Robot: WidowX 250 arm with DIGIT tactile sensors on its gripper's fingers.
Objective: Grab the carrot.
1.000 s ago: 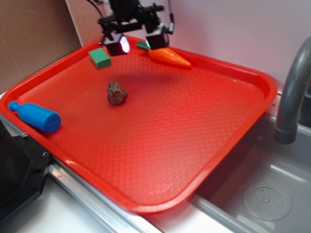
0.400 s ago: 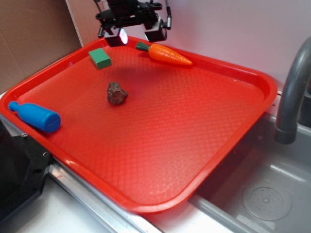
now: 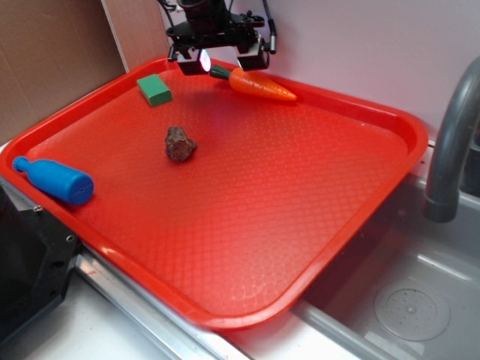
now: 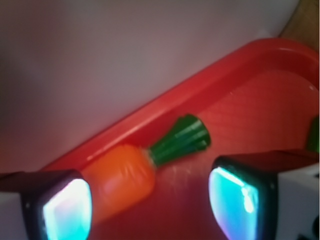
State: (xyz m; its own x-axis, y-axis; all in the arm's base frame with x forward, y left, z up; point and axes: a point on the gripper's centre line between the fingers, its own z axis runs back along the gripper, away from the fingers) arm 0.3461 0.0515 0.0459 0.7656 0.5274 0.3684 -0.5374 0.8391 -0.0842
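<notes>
- The carrot (image 3: 259,84) lay on the red tray (image 3: 247,202) close under its far rim, with the green stem toward the back left corner and the tip pointing right.
- The gripper (image 3: 225,61) hung over the stem end, its fingers spread wide with nothing between them; the arm above was cut off by the top of the exterior view.
- From the wrist camera, the carrot (image 4: 131,172) ran up from the lower left, its tip hidden behind one finger pad (image 4: 62,207); the other pad (image 4: 240,200) stood clear of the stem, with bare tray (image 4: 260,100) between.
- Whether the near pad touched the carrot I could not tell; that picture was blurred.
- A green block (image 3: 154,90) sat left of the gripper, only a sliver of it showing at the wrist view's right edge.
- A brown lump (image 3: 180,143) lay mid-tray; I could not make out what it was.
- A blue bottle (image 3: 56,180) lay at the left edge.
- A grey faucet (image 3: 450,142) was cut off at the right, over a sink (image 3: 405,300).
</notes>
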